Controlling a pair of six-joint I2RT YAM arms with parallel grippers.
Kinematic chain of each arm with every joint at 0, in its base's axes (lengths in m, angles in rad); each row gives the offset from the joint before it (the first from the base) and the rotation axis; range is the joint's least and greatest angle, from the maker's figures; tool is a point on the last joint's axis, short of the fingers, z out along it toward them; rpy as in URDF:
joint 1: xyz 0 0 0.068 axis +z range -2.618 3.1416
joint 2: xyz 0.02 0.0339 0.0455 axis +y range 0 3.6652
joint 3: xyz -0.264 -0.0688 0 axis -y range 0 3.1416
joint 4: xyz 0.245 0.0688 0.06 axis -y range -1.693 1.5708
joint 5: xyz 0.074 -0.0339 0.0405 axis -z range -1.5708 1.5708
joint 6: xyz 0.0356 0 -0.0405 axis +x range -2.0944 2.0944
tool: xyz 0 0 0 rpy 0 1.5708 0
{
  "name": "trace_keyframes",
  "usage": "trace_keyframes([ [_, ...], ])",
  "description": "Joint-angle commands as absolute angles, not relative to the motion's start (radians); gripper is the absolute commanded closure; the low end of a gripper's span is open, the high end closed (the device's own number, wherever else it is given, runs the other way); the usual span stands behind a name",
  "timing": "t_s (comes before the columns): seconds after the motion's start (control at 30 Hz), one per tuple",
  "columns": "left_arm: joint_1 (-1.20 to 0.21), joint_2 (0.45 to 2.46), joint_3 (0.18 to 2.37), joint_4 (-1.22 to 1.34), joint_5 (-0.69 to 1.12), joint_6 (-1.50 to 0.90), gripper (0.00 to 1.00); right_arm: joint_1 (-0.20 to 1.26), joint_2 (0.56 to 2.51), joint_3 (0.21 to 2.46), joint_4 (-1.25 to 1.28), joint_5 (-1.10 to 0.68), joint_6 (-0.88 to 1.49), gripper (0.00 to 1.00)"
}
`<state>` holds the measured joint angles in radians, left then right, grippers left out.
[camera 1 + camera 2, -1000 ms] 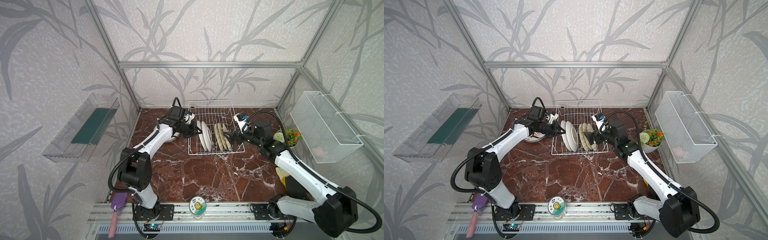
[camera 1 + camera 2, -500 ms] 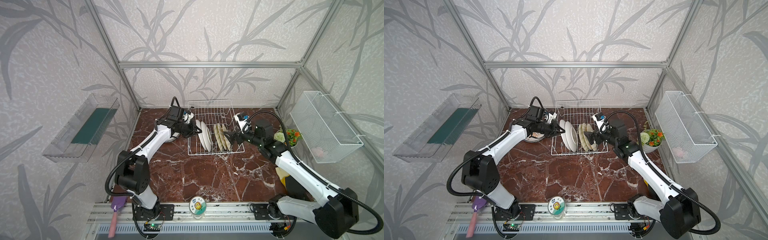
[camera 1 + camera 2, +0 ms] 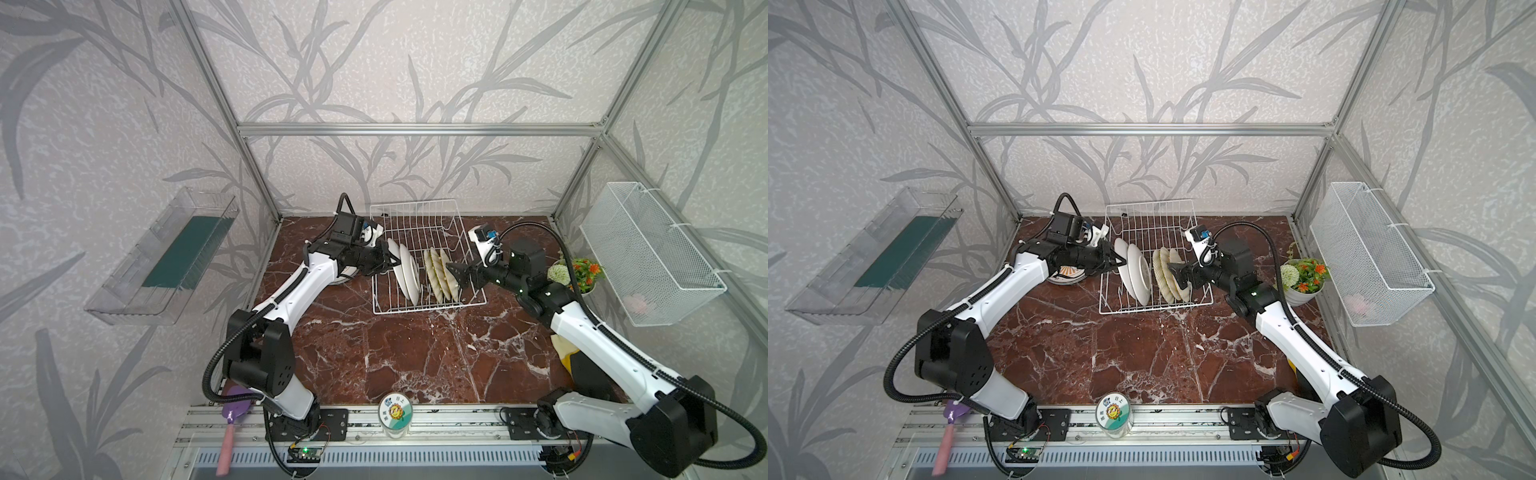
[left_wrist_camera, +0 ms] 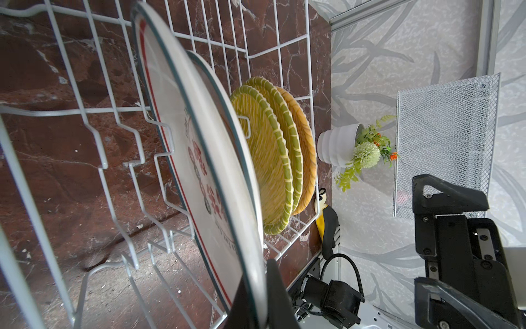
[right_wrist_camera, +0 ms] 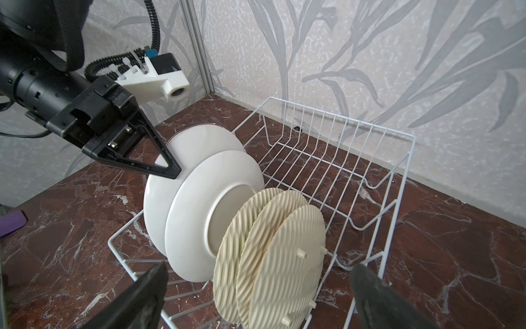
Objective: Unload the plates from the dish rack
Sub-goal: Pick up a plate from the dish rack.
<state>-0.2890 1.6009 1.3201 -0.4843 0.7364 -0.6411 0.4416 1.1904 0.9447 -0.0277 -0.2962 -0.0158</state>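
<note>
Pinching the rim of the outermost white plate (image 5: 155,205), the left end effector (image 3: 390,262) is closed on it, its jaws held apart by the plate's thickness. It reaches in from 9 o'clock of the dish rack (image 3: 415,203), which sits toward 12 o'clock on the bench (image 3: 395,353). That plate stands on edge at the rack's 9 o'clock end, with a second white plate (image 5: 205,205) just beside it and three woven plates (image 5: 284,256) toward 3 o'clock. Another white plate (image 3: 1068,274) lies flat on the bench at the rack's 9 o'clock, under the left arm. The right end effector (image 3: 454,275) hovers at 3 o'clock of the woven plates, jaws spread wide, gripping nothing.

The hold is on the rim alone, so the ceramic could probably pivot or slip once its weight leaves the wires. Its lower edge might snag a prong and drag the light rack along. The neighbouring plate may topple if it leans on this one. With both arms close across the rack, simultaneous moves risk a clash.
</note>
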Motion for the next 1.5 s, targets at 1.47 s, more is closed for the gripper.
trace_keyframes([
  [1.47,-0.264,1.671,1.488,-0.549,0.842,-0.570,1.00,0.452,1.181,0.931,0.020,-0.295,0.003,0.01],
])
